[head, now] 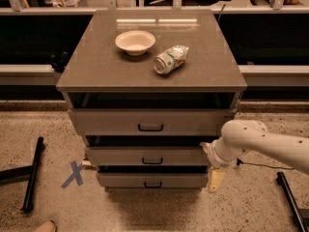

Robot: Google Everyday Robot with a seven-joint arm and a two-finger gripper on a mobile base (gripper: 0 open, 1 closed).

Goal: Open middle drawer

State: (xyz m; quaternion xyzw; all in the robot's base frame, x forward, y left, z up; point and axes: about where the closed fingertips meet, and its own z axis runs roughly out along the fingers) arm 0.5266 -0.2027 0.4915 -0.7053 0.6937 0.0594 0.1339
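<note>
The approach is judged to be in hand. The pincer (216, 180) is held low, beneath the worktop's front right corner, just off the right end of the middle drawer (120, 156). It is fully open. A leftward move to the black handle (152, 161) is called for. On the worktop (96, 71) a bowl (135, 42) is set toward the back edge, with a can (170, 59) lying beside it. The speckled floor (43, 124) is marked with a blue cross (73, 174).
</note>
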